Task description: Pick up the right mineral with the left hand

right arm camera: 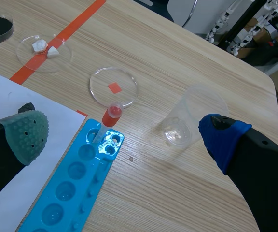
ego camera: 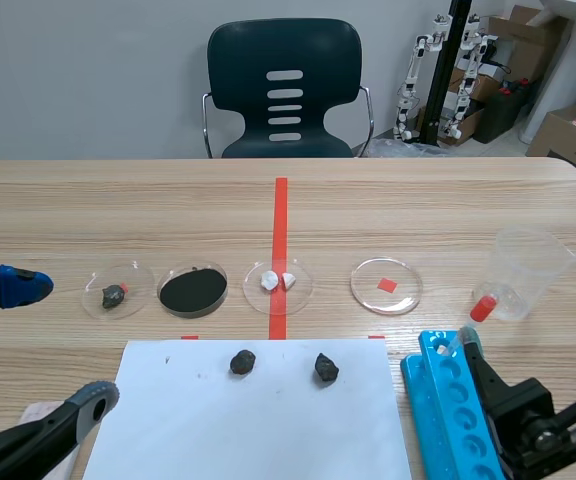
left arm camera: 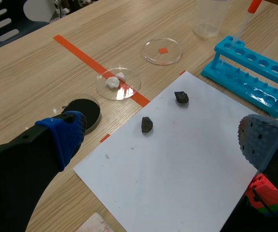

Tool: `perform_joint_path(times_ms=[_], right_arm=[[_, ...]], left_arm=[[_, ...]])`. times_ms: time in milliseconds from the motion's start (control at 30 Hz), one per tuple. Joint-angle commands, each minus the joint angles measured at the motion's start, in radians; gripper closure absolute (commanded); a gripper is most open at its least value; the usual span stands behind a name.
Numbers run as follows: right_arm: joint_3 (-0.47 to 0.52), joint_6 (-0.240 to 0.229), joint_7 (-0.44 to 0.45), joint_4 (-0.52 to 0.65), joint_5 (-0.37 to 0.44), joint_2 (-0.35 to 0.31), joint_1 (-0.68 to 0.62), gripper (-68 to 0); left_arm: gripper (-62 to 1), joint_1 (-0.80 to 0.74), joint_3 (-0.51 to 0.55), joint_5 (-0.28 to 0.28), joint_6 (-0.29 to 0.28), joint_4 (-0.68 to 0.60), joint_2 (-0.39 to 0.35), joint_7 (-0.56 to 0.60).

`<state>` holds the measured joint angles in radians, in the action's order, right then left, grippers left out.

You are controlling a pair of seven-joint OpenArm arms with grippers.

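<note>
Two dark minerals lie on a white paper sheet point(ego camera: 258, 420). The right mineral point(ego camera: 326, 368) is nearer the blue rack; the left mineral point(ego camera: 243, 362) lies beside it. In the left wrist view the right mineral point(left arm camera: 181, 97) and the left one point(left arm camera: 147, 124) sit ahead of my left gripper point(left arm camera: 163, 137), which is open and empty, high at the sheet's left corner point(ego camera: 58, 343). My right gripper point(right arm camera: 124, 134) is open over the rack point(right arm camera: 76, 179). The right mineral point(right arm camera: 28, 107) peeks out behind its green pad.
A row of petri dishes lies beyond the sheet: one with a dark stone point(ego camera: 118, 290), a black one point(ego camera: 193, 289), one with white pieces point(ego camera: 278, 282), one with a red square point(ego camera: 386, 285). A plastic cup point(ego camera: 528, 270), red-capped tube point(ego camera: 481, 308) and blue rack point(ego camera: 453, 410) stand right.
</note>
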<state>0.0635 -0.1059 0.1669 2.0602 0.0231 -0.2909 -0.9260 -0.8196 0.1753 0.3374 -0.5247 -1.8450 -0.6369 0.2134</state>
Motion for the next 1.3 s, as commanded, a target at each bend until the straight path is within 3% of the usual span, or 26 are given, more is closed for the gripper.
perform_joint_path(times_ms=[0, 300, 400, 633, 767, 833, 1067, 1267], right_arm=[[0.003, 0.003, 0.014, 0.018, 0.007, 0.0, 0.001, -67.9], [0.003, 0.003, 0.014, 0.018, 0.007, 0.0, 0.001, -67.9], [0.003, 0.003, 0.014, 0.018, 0.007, 0.0, 0.001, -67.9], [0.003, 0.003, 0.014, 0.018, 0.007, 0.0, 0.001, -67.9], [0.003, 0.003, 0.014, 0.018, 0.007, 0.0, 0.001, -67.9], [0.003, 0.003, 0.014, 0.018, 0.007, 0.0, 0.002, -67.9], [0.003, 0.003, 0.014, 0.018, 0.007, 0.0, 0.002, -67.9], [0.003, 0.003, 0.014, 0.018, 0.007, 0.0, 0.002, -67.9]], left_arm=[[-62.3, 0.003, -0.003, 0.01, 0.002, -0.017, 0.007, 0.013], [-62.3, 0.04, -0.024, 0.01, 0.006, -0.015, 0.008, -0.06], [-62.3, 0.099, -0.064, 0.026, 0.008, -0.015, 0.008, -0.138], [-62.3, 0.28, -0.227, 0.155, 0.11, -0.014, 0.008, -0.405], [-62.3, 0.375, -0.326, 0.182, 0.204, -0.014, 0.024, -0.468], [-62.3, 0.418, -0.361, 0.167, 0.248, -0.011, 0.056, -0.513], [-62.3, 0.588, -0.412, 0.15, 0.251, 0.057, 0.214, -0.715], [-62.3, 0.7, -0.413, 0.058, 0.241, 0.174, 0.36, -0.815]])
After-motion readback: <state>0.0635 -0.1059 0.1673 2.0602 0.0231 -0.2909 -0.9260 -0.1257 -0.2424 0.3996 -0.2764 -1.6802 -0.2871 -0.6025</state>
